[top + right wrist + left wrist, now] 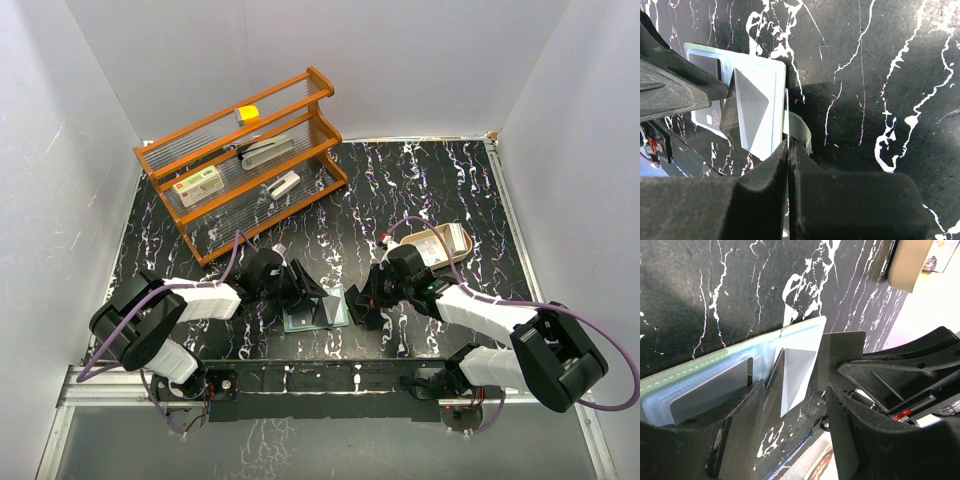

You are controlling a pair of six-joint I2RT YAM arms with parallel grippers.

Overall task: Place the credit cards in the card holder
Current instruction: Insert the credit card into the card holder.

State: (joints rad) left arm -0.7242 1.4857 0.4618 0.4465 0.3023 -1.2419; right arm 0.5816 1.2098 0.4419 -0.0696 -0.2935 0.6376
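Note:
The card holder (300,320) lies open on the black marbled table between my two grippers, pale blue inside (690,375) with a green rim (775,85). One grey credit card (710,395) sits flat in a pocket. Another pale card (797,375) (752,110) stands tilted up from the holder. My left gripper (312,293) (796,390) hovers over it with its jaws apart, and the card's lower corner pokes into the gap. My right gripper (360,298) (789,145) is shut on the holder's right edge, by the dark flap (840,357).
An orange wooden rack (245,150) stands at the back left with a white red-labelled box (200,183) and other items on its shelves. A tan oval tray (440,243) (907,262) sits just behind my right gripper. White walls enclose the table.

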